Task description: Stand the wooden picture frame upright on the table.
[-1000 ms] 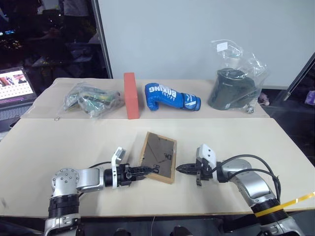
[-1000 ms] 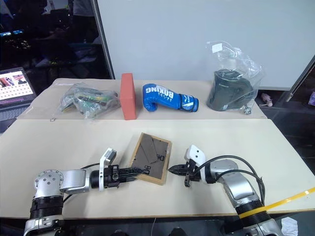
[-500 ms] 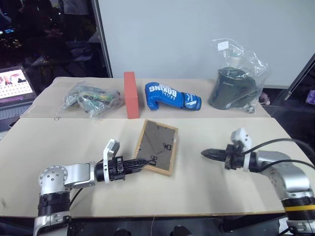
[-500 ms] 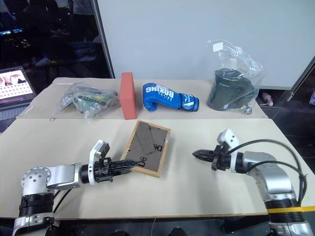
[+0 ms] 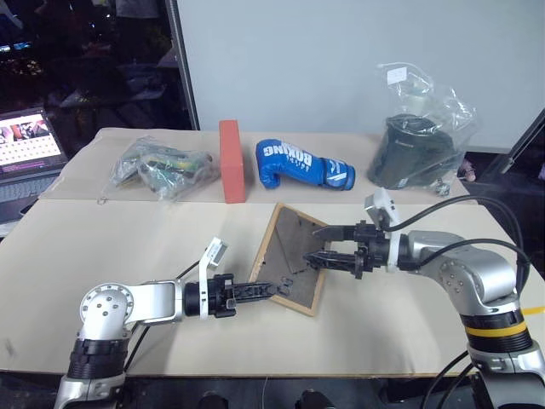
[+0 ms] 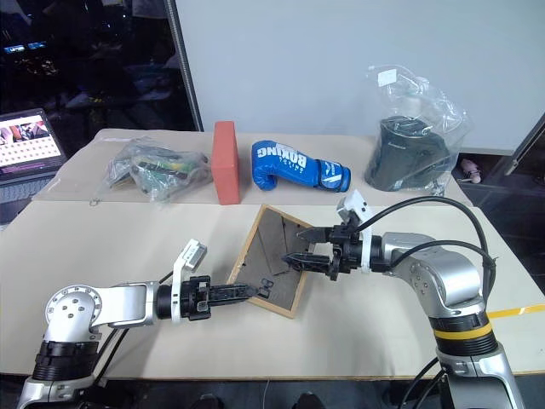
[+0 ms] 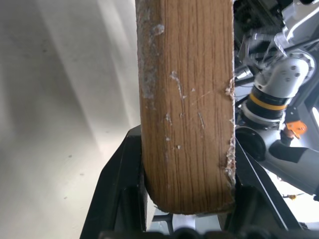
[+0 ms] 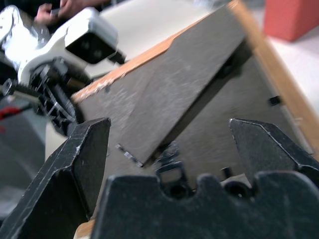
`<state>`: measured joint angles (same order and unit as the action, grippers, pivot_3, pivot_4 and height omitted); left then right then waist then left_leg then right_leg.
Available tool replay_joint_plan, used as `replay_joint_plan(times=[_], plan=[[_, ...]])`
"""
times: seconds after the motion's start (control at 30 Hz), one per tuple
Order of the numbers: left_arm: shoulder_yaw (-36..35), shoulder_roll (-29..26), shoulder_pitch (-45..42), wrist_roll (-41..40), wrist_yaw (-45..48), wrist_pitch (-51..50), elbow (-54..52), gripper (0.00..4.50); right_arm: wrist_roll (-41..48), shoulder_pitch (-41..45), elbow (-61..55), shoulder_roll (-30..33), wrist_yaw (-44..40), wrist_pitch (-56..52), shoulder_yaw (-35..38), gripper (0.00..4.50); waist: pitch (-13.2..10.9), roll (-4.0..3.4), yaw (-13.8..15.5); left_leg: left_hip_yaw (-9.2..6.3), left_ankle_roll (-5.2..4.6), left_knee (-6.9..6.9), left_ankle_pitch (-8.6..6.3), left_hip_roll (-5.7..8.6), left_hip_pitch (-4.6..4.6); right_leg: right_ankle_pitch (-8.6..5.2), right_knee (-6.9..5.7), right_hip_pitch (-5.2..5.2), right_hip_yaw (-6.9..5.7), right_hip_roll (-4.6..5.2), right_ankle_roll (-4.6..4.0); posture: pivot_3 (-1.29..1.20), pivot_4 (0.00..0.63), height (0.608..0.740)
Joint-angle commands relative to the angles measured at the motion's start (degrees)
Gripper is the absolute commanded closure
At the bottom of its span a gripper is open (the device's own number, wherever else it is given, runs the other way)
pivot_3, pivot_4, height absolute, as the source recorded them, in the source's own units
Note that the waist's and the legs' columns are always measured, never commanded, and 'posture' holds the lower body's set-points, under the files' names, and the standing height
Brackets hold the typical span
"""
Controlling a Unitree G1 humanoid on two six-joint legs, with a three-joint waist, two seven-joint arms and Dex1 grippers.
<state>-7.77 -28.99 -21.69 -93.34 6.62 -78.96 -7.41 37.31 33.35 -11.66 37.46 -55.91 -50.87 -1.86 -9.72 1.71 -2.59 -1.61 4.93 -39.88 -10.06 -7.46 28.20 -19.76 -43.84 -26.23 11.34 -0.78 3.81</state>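
The wooden picture frame (image 5: 288,245) is held tilted above the table (image 5: 128,230), its dark back with the fold-out stand (image 8: 164,99) facing me. My left gripper (image 5: 272,290) is shut on the frame's lower wooden edge (image 7: 187,99), and its black fingers (image 7: 119,189) press on both sides of it. My right gripper (image 5: 312,246) is open and points left at the dark back. Its two fingers (image 8: 79,154) straddle the stand without closing on it.
Along the far side of the table are a clear bag of small items (image 5: 162,169), a red-orange block (image 5: 231,160), a blue boxing glove (image 5: 302,164) and a clear bag with a dark object (image 5: 417,153). A laptop (image 5: 30,149) sits at the far left.
My right gripper has opened, risen and moved left to the frame's back. The frame, held by my left gripper, has tipped up steeper.
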Motion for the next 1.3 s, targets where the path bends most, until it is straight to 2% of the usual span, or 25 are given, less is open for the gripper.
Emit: replay_joint_plan(times=[0.03,0.1,0.33,0.5,0.6,0.83,0.93,1.1,1.17,1.3], plan=[[0.2,0.2,-0.3,-3.1,1.3,2.9,-3.6,3.31,0.9,-0.5,-2.2,0.1,-2.0,0.4,-1.5,0.02,0.0,0.00,0.1,0.00,0.00,0.00,0.00,0.00,0.00,0.00,0.00,0.00,0.00,0.00,0.01,0.00,0.150,0.660],[0.7,0.2,-0.2,-3.3,1.3,3.5,-3.3,3.31,0.4,-1.4,-3.7,-0.9,-3.9,4.3,-2.1,0.02,0.0,0.00,0.2,0.00,0.00,-0.01,0.00,0.00,0.00,-0.02,0.00,0.01,0.00,0.00,0.03,0.00,0.150,0.660],[2.2,0.7,-1.7,-5.5,1.1,4.6,1.4,3.31,0.7,-2.2,-8.9,-1.6,-6.4,7.5,-3.5,0.02,0.0,0.00,0.1,0.00,0.02,-0.02,0.01,0.00,-0.01,-0.02,-0.01,0.00,-0.01,0.00,0.05,0.00,0.150,0.660],[2.1,-0.2,-1.8,-9.0,1.1,5.1,3.6,3.31,-2.4,-3.7,-9.3,2.2,-7.8,11.3,-3.4,0.02,0.0,0.00,0.2,0.00,0.03,-0.03,0.02,0.00,0.00,-0.01,0.00,0.00,-0.01,0.00,0.06,0.00,0.150,0.660],[1.6,-0.5,-1.3,-12.6,-0.6,6.4,7.3,3.31,-6.8,-7.4,-5.3,6.6,-9.2,16.2,-2.2,0.02,0.0,0.00,0.3,0.00,0.03,-0.03,0.02,0.00,0.00,-0.01,0.03,0.02,-0.01,0.01,0.06,0.00,0.150,0.660],[2.1,-2.7,-1.0,-14.1,-0.7,6.7,8.4,3.31,-12.4,-11.9,7.3,12.9,-9.3,24.2,3.6,0.02,0.0,0.01,0.3,0.02,0.03,-0.04,0.02,0.02,-0.01,-0.01,0.01,-0.02,0.00,0.03,0.06,0.00,0.150,0.660],[2.8,-2.6,-1.7,-15.3,-1.1,7.1,9.5,3.31,-17.5,-10.7,11.4,6.9,0.3,35.3,6.1,0.02,0.0,0.01,0.0,0.01,0.03,-0.05,0.02,0.01,-0.02,-0.01,0.01,-0.02,0.00,0.02,0.06,0.00,0.150,0.660],[3.8,-2.8,-2.8,-16.5,-1.5,7.5,10.1,3.31,-33.5,-10.4,17.0,2.8,11.6,58.6,2.9,0.02,0.0,-0.02,0.1,-0.01,0.04,-0.06,0.03,0.05,-0.01,0.01,-0.04,-0.03,0.01,0.03,0.09,0.00,0.150,0.660],[4.0,-2.7,-3.7,-14.7,-1.3,7.7,9.8,3.31,-50.6,-9.8,18.8,4.7,23.5,70.6,-2.1,0.02,0.0,-0.02,0.3,-0.01,0.04,-0.07,0.03,0.06,0.01,0.01,-0.03,-0.03,0.01,0.04,0.09,0.00,0.150,0.660],[5.0,-2.4,-4.5,-14.6,-1.4,7.6,9.1,3.31,-61.7,-7.3,20.8,-0.9,38.5,82.9,-5.6,0.02,0.0,-0.03,0.2,0.02,0.11,-0.06,0.07,0.09,0.00,0.02,-0.06,-0.07,0.03,0.07,0.09,0.00,0.150,0.660]])
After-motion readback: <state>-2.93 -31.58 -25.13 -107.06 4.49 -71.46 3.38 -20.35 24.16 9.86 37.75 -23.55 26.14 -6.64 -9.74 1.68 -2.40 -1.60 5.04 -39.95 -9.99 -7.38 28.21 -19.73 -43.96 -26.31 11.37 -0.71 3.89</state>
